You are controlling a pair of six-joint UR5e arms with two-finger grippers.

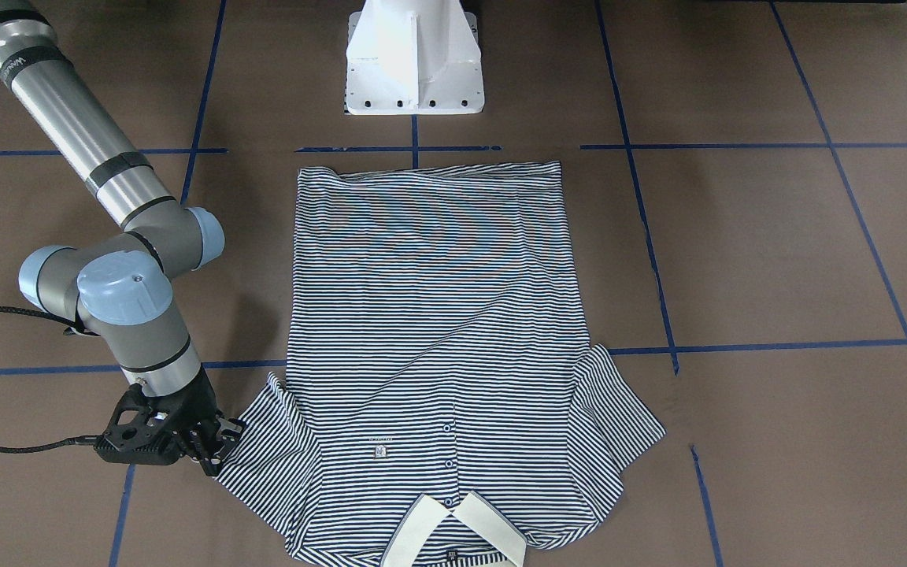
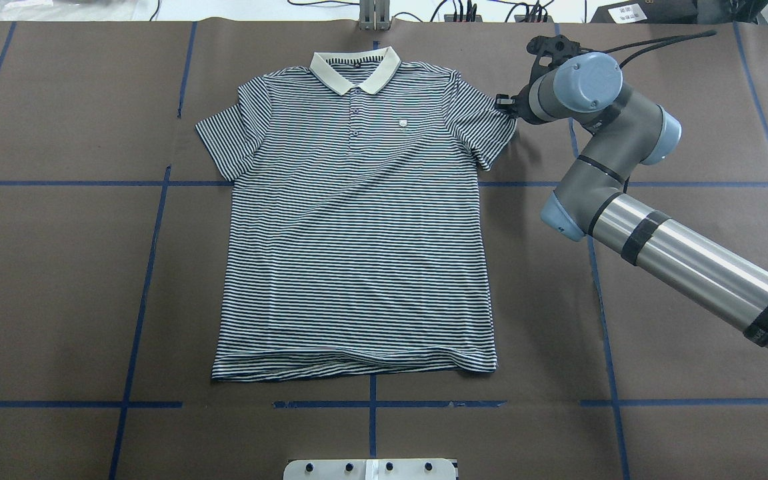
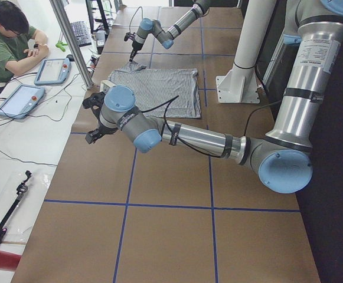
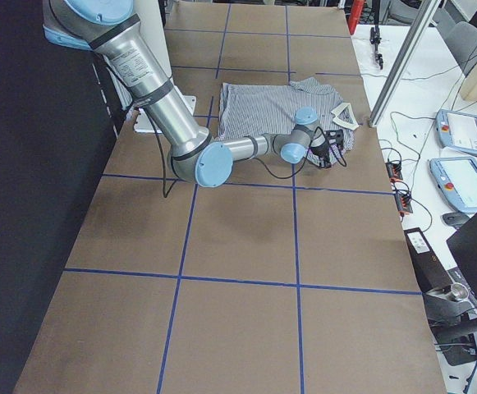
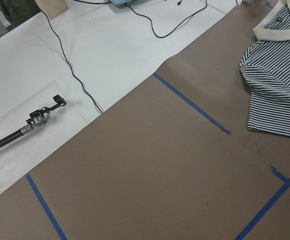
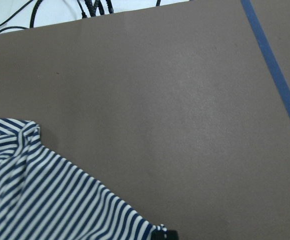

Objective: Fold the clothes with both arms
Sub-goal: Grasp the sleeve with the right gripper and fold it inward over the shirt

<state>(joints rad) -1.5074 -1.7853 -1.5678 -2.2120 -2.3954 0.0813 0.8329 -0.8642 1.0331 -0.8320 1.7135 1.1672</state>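
Note:
The striped polo shirt (image 1: 438, 331) (image 2: 357, 233) lies flat and face up on the brown table, its cream collar (image 2: 355, 70) at the far edge from the robot. My right gripper (image 1: 220, 447) (image 2: 505, 105) is low at the hem of the shirt's sleeve (image 1: 264, 449) on my right side, and it is closed, its fingers at the sleeve edge. The right wrist view shows that sleeve (image 6: 45, 200) flat on the table with one black fingertip (image 6: 163, 234) at its corner. My left gripper (image 3: 94, 118) hangs beyond the shirt's other side; it is open.
The white pedestal base (image 1: 414, 63) stands at the robot's edge of the table. Blue tape lines (image 2: 151, 253) grid the brown surface. A person (image 3: 6, 41) sits at a white side table with tablets (image 3: 20, 100). A black tool (image 5: 35, 120) and cables lie there.

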